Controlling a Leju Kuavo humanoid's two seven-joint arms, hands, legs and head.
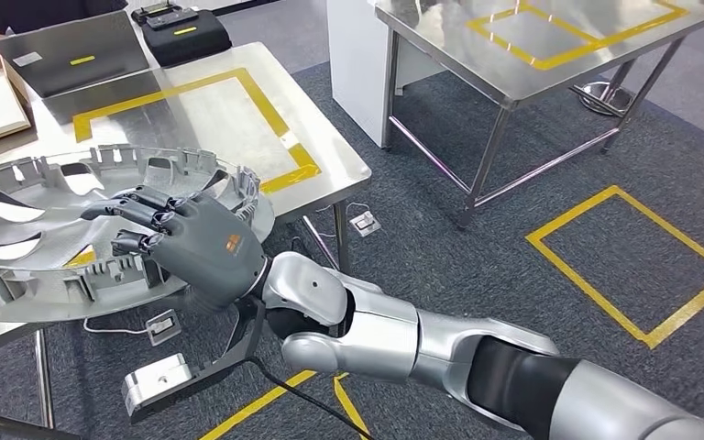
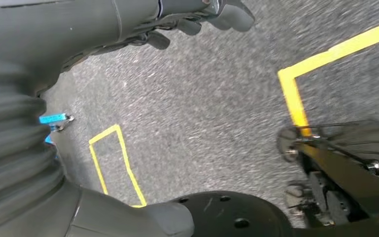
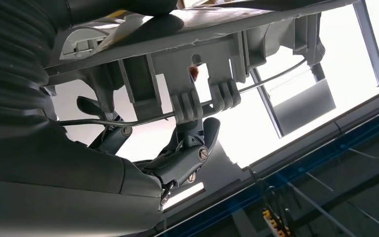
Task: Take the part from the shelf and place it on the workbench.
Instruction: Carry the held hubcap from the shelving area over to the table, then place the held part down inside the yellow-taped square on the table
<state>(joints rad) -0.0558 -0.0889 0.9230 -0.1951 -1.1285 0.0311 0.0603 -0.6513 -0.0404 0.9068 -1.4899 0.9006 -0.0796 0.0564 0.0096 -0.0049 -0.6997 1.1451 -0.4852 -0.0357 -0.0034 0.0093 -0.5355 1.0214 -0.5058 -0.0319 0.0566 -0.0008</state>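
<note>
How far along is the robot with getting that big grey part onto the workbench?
Nearly done: the grey part is still held above the steel workbench, overhanging its near edge. The right hand grips its rim. Left: setting it down, letting go and pulling the arm away.

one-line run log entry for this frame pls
phase: placing | part: grey ring part over workbench edge | right hand: gripping part rim | left hand: hanging over floor, holding nothing
</note>
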